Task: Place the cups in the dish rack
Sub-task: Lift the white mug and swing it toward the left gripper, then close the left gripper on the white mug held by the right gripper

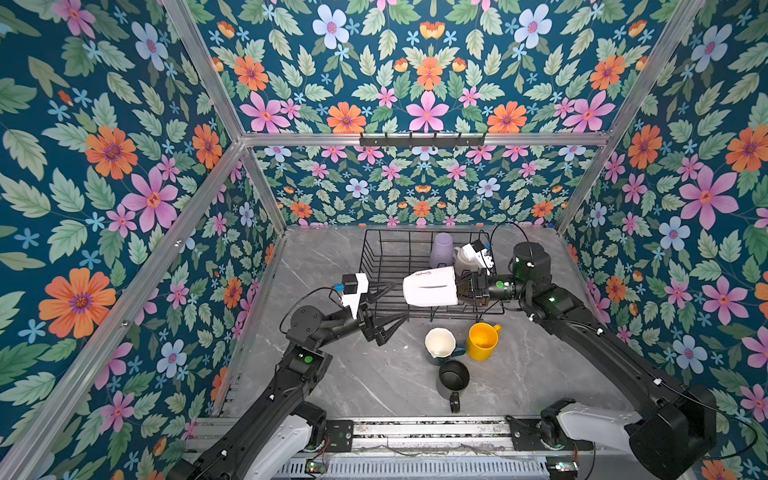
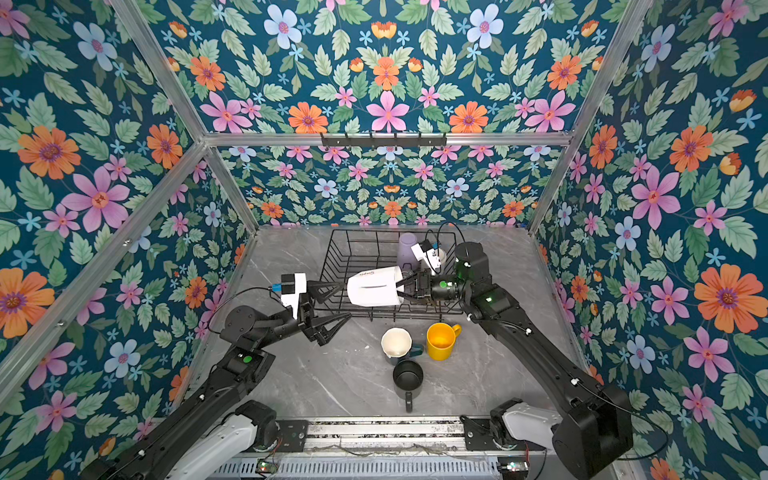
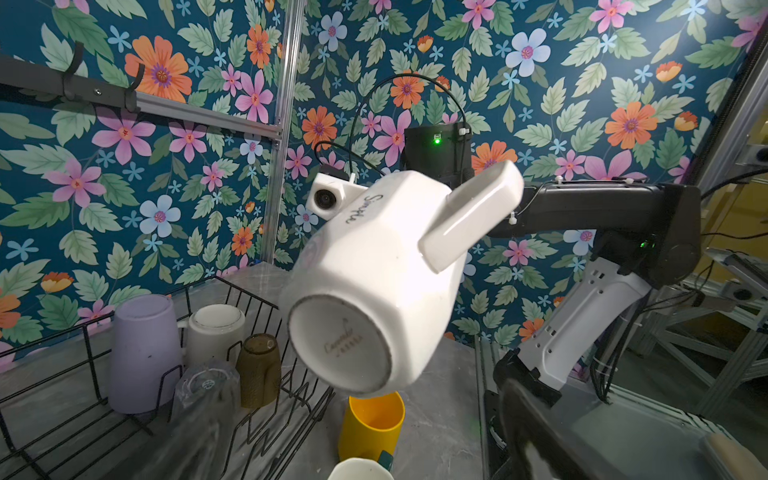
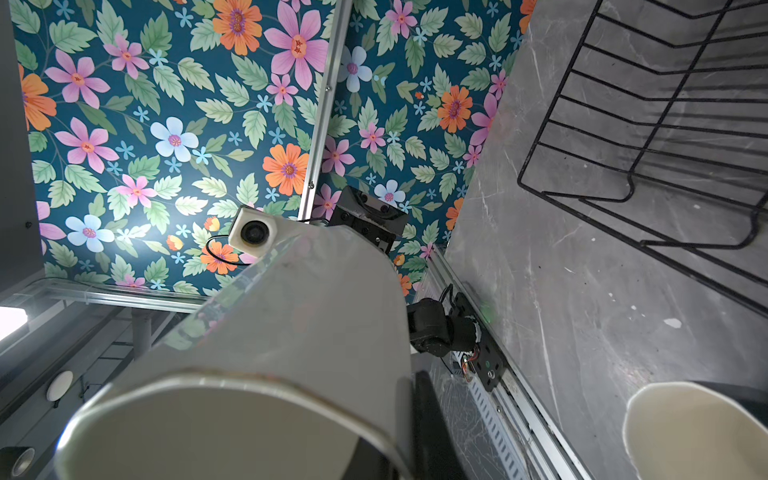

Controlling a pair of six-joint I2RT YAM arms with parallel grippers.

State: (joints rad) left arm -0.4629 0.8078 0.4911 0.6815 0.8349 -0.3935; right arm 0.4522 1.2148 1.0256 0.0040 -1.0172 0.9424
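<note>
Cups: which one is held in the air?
The large white mug, held sideways by the right gripper; the others rest in the dish rack or on the table.

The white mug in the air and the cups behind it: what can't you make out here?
- White mug: in both top views its mouth faces the right gripper, so the fingertips' hold is hidden.
- Clear glass: blurred in the left wrist view; covered by the held mug in both top views.
- Dark green mug: cut off by the left wrist view's edge.
</note>
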